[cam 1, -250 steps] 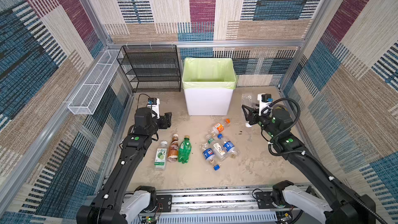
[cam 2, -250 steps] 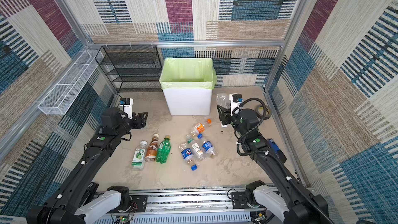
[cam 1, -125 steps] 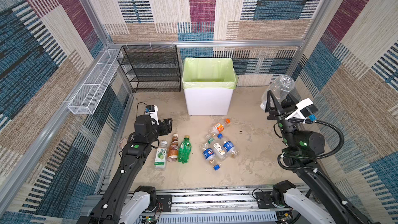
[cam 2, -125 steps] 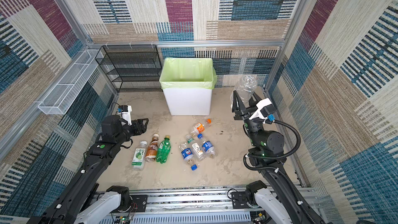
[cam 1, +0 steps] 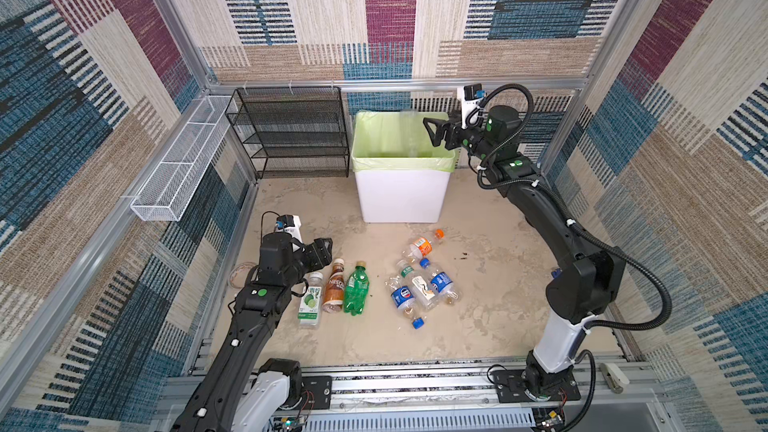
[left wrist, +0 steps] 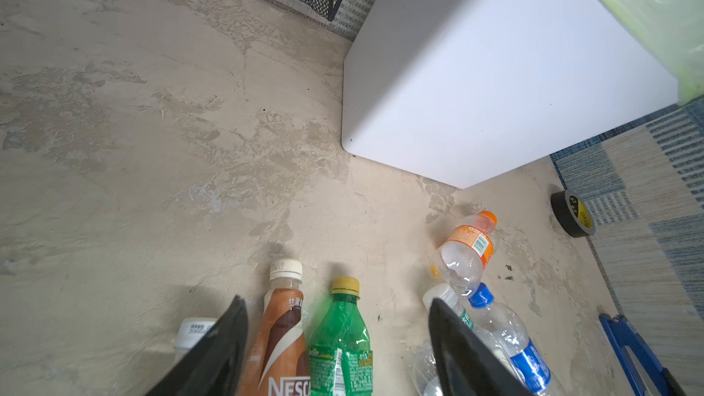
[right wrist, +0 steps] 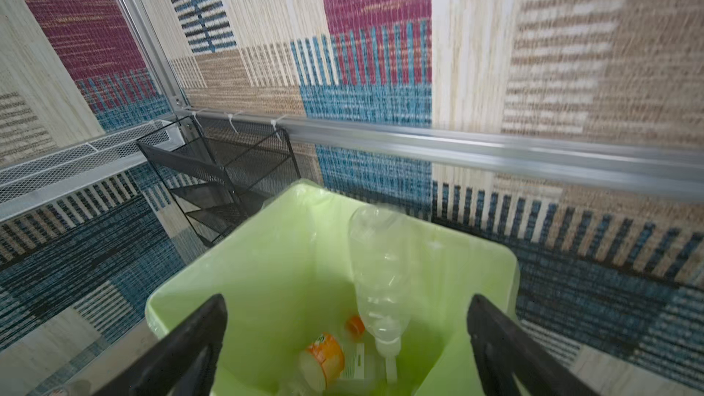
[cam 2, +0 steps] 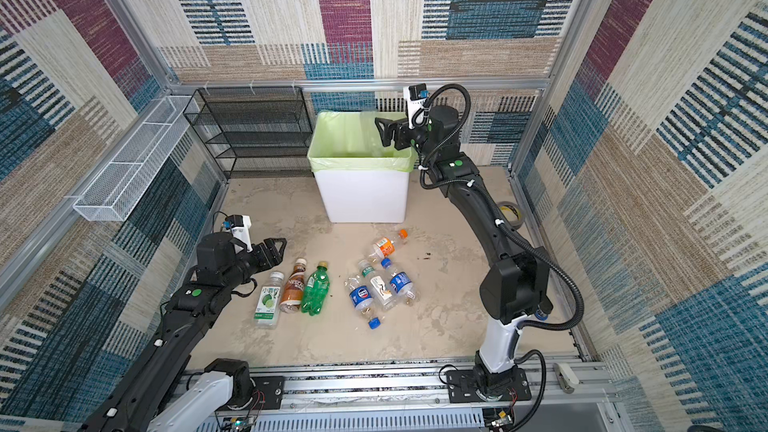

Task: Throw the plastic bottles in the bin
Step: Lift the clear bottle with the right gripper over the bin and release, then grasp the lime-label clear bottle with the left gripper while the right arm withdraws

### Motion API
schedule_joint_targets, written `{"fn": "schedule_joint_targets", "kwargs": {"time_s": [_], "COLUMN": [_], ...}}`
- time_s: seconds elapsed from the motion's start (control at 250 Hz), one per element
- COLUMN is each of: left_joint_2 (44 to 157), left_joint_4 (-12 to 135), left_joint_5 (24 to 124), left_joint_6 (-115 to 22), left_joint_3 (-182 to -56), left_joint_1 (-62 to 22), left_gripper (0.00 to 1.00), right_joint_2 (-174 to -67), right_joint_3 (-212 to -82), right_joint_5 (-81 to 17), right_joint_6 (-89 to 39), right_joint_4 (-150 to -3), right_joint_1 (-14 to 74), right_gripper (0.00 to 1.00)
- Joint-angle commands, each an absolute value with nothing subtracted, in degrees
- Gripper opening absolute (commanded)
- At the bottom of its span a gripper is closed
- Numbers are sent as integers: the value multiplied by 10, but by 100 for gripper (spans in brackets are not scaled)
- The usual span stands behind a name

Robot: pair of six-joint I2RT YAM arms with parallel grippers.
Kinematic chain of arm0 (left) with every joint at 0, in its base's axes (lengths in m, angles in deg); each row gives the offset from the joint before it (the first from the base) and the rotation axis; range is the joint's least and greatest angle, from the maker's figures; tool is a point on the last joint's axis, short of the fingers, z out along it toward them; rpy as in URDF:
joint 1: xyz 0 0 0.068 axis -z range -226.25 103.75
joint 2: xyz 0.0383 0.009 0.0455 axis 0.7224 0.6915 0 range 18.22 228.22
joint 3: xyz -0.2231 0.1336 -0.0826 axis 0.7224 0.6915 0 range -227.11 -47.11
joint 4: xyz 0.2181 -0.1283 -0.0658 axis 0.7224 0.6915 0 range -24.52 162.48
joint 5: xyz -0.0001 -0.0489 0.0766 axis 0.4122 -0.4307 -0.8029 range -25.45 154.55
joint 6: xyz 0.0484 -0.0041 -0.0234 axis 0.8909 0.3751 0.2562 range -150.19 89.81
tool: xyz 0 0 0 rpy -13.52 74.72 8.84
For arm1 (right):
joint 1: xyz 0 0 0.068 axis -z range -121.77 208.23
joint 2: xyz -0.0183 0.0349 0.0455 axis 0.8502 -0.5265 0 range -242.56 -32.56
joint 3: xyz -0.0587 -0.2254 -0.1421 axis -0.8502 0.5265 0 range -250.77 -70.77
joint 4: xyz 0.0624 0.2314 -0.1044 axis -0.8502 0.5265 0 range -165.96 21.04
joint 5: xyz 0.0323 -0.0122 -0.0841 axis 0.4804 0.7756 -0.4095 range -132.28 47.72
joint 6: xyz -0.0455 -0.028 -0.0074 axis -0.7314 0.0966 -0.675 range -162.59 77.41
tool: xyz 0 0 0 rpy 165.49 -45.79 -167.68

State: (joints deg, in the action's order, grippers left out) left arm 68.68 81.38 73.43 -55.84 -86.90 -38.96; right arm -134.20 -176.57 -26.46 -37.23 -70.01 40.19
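The right gripper (cam 1: pixel 432 132) gapes wide and empty over the far bin (cam 1: pixel 399 164) as the clear bottle (right wrist: pixel 377 260) seemingly falls in, so best wait until it clears the rim, while the left gripper (cam 1: pixel 323 248), half open, holds nothing.

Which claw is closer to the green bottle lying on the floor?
The left. The left gripper hangs close to the green bottle, near its cap end, jaws apart. The right gripper is far off, open above the bin.

Both top views: high, facing down, whole cell. Left wrist: low over plastic bottles (left wrist: pixel 341 337). Right wrist: close above bin (right wrist: pixel 266 268); all share bin.
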Motion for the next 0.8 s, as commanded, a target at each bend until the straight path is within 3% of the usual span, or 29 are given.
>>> {"fn": "schedule_joint_targets", "kwargs": {"time_s": [0.0,0.168,0.3,0.592,0.796], "left_joint_2": [696,712,711,713,714], "left_joint_4": [834,857,896,945,972], "left_joint_5": [720,709,685,673,635], "left_joint_6": [-539,-551,-574,-602,-616], "left_joint_3": [-884,-878,-868,-846,-832], "left_joint_1": [-390,-390,-389,-389,-389], "left_gripper": [76,78,83,83,83], "right_joint_2": [-1315,-1273,-1205,-1034,-980], "right_joint_3": [-1775,-1729,-1628,-1310,-1184], "right_joint_5": [-284,-303,-330,-346,-328], "right_joint_6": [-371,-376,-371,-305,-275], "right_joint_4": [-725,-739,-762,-794,-792], "right_joint_1": [402,404,411,459,484], "right_gripper": [99,99,99,99,97]}}
